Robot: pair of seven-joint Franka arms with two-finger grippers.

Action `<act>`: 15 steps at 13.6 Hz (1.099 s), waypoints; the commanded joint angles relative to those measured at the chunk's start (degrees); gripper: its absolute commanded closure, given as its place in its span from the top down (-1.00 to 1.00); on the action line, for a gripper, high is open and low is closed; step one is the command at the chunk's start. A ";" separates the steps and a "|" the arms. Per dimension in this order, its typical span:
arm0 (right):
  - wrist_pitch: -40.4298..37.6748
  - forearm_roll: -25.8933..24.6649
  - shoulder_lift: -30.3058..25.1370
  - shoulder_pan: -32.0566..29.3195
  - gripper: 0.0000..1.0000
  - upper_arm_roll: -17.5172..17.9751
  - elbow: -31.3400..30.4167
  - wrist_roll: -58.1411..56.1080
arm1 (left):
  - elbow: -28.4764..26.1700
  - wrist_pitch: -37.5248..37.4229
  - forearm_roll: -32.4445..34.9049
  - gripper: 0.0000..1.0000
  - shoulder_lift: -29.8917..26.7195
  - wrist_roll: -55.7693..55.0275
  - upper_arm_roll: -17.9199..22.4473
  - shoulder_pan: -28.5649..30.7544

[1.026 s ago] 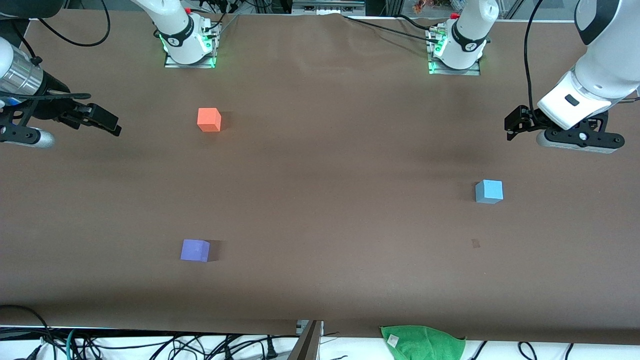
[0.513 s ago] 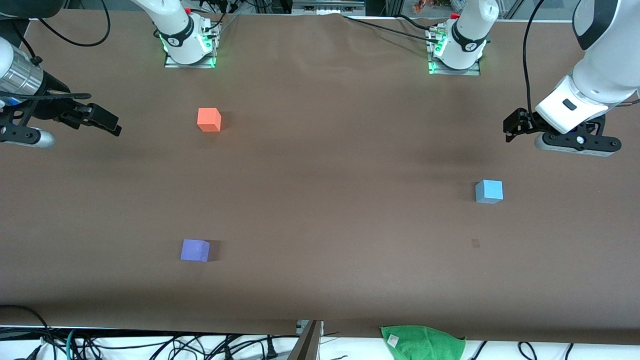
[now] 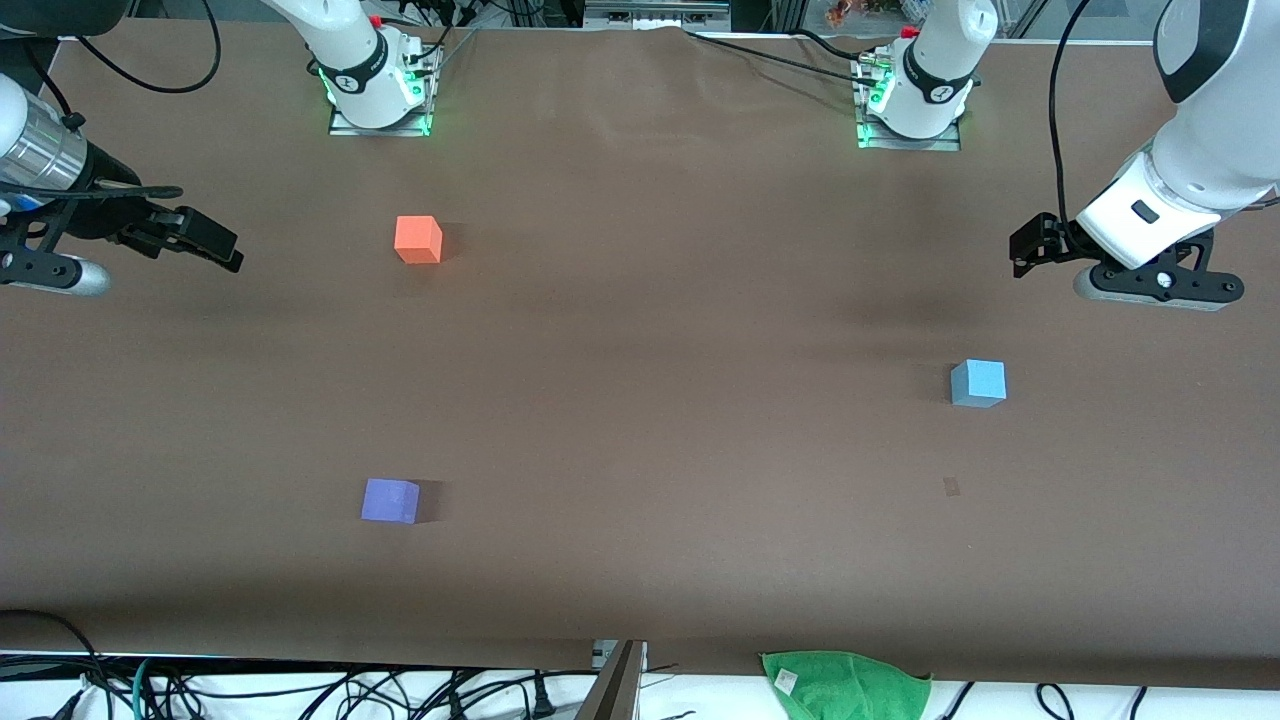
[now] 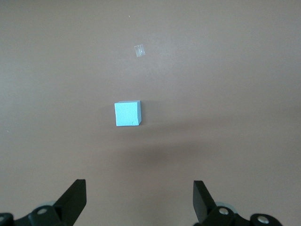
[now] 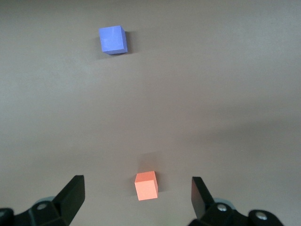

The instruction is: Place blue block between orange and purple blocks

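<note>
Presently, blue block [image 3: 978,383]: one, alone on the brown table [image 3: 660,330] toward the left arm's end.
Orange block [image 3: 418,239], purple block [image 3: 390,500]: one each, well apart, toward the right arm's end; purple nearer the front camera.
Left gripper [image 3: 1022,252]: above the table, jaws released, empty.
Right gripper [image 3: 225,250]: waiting, jaws spread.
Green cloth [image 3: 850,684]: one, at the table edge.

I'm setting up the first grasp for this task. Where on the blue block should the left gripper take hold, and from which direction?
Come straight down from above with the open left gripper and close on two opposite side faces of the blue block. It is a plain cube resting flat on the table, with nothing beside it, so probably any pair of faces would do.
</note>
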 commanded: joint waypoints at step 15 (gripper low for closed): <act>-0.08 0.97 -0.19 -0.08 0.99 -0.06 0.37 -0.21 | 0.63 -2.85 -0.67 1.00 3.14 0.04 0.11 0.99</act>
